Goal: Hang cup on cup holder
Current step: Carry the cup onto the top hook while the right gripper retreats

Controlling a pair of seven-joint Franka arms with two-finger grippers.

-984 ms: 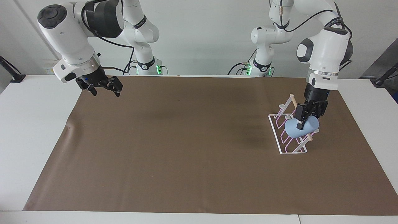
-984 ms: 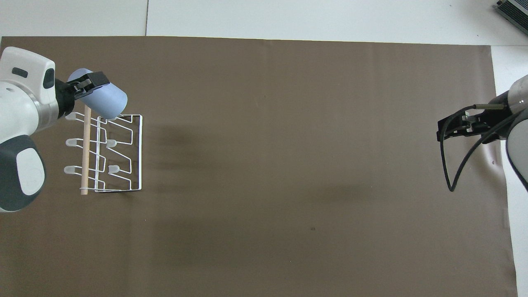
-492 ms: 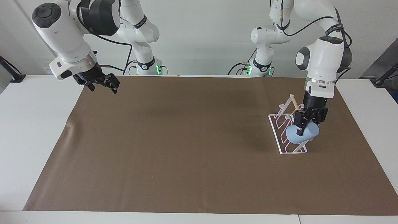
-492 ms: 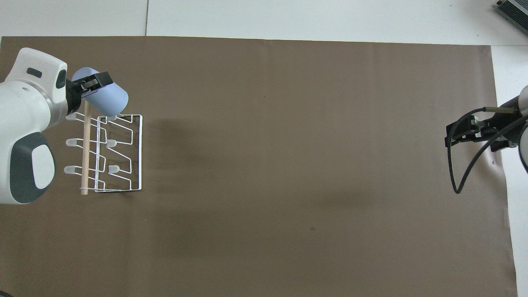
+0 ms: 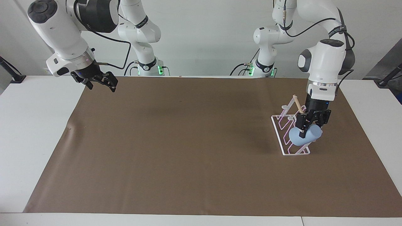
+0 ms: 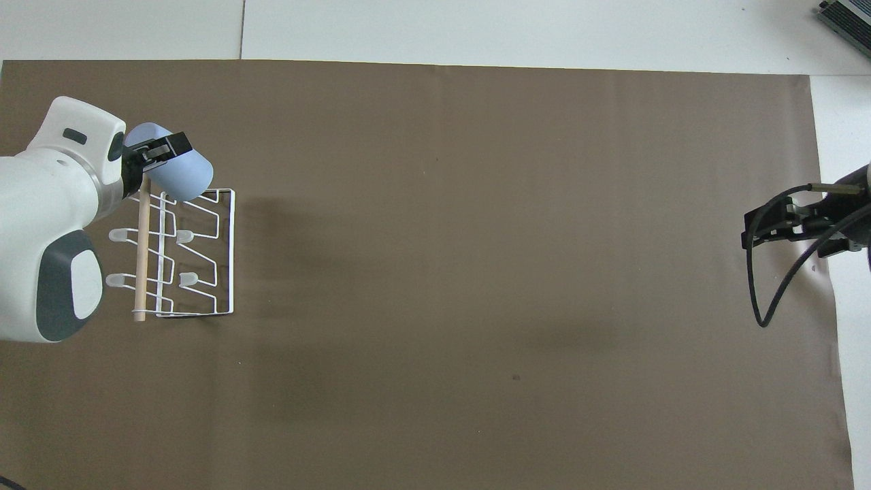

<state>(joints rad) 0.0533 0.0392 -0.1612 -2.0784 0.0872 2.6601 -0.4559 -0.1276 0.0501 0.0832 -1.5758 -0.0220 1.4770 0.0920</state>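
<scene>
While the left gripper (image 5: 306,129) is clamped on the cup (image 5: 305,137), the cup lies tilted over the cup holder (image 5: 290,131) at the brown mat's (image 5: 188,150) left-arm edge, its mouth apparently toward a prong. The right gripper (image 5: 100,82) waits unclenched over the mat's other end.

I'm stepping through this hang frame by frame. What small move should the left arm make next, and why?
Probably ease the cup a little lower onto the cup holder's end prong before letting go: the left gripper is shut on it, tilted at the rack, and whether it is seated can't be told.
</scene>
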